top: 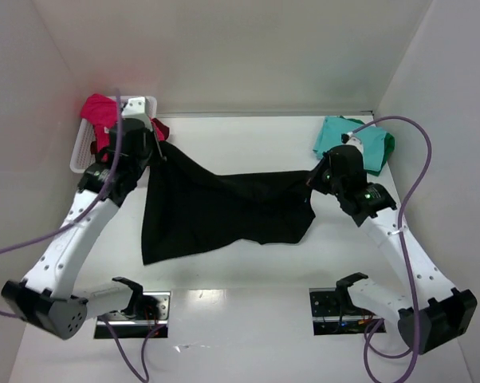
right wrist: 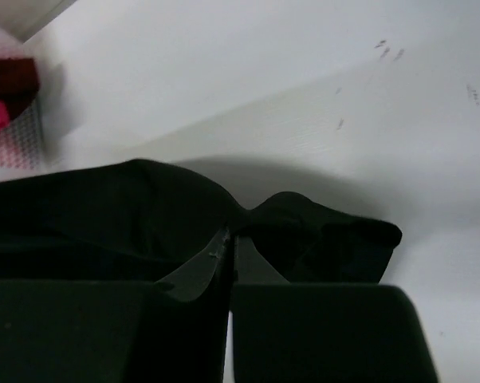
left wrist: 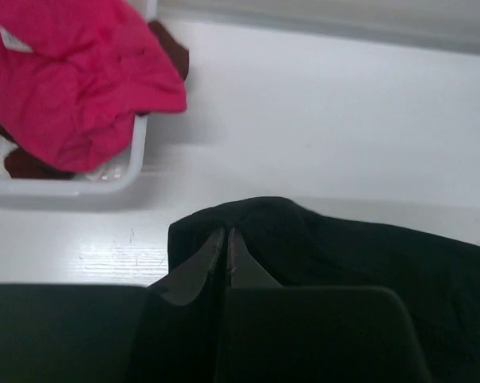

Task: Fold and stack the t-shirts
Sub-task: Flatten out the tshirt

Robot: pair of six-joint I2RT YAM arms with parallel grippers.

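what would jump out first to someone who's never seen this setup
The black t-shirt dominates, stretched across the middle of the table between the left gripper and the right gripper, both shut on its cloth. Next comes the magenta-pink tee heaped in the white basket at the far left corner, then the teal tee at the far right.

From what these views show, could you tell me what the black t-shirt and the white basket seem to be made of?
The black t-shirt looks like soft, matte knit cloth, perhaps cotton or a blend: it sags and creases loosely, with no shine. The white basket looks like moulded plastic: stiff, smooth walls with a faint gloss and a lattice pattern.
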